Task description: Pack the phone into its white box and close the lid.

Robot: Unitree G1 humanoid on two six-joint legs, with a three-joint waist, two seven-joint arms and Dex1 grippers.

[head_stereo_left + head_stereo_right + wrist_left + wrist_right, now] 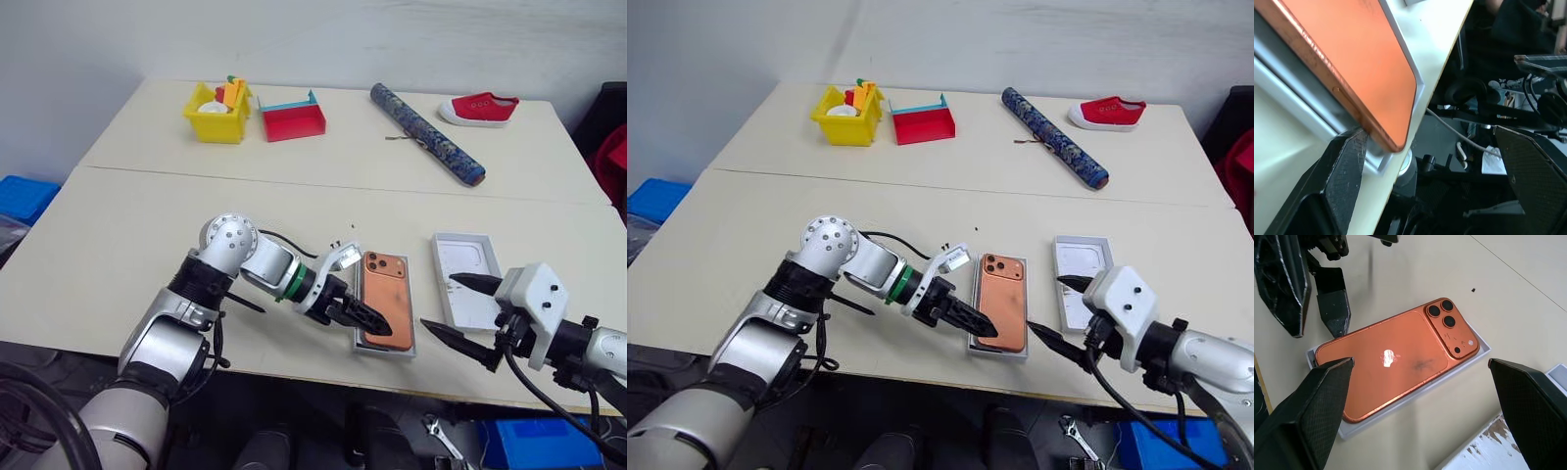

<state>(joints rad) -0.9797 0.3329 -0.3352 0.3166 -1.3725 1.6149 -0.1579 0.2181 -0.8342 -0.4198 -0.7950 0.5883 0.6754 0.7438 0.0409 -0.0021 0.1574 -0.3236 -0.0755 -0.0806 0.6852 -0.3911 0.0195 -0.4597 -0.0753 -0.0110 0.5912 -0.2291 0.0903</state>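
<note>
The orange phone [384, 304] lies back up in the white box [388, 350] near the table's front edge, its camera block at the far end. In the left wrist view the phone's [1361, 58] side edge stands a little above the box rim. My left gripper [359, 313] is open at the phone's near left side, one finger [1342, 186] close against that edge. My right gripper [461, 311] hangs open just right of the box, in front of the lid [467, 274]. The lid lies with its white inside up. Between its fingers the right wrist view looks down on the phone [1396, 362].
At the back of the table stand a yellow bin [217, 113] and a red tray [294, 120]. A patterned roll [426, 133] and a red shoe [478, 108] lie to their right. The table's front edge [323, 367] runs just before the box.
</note>
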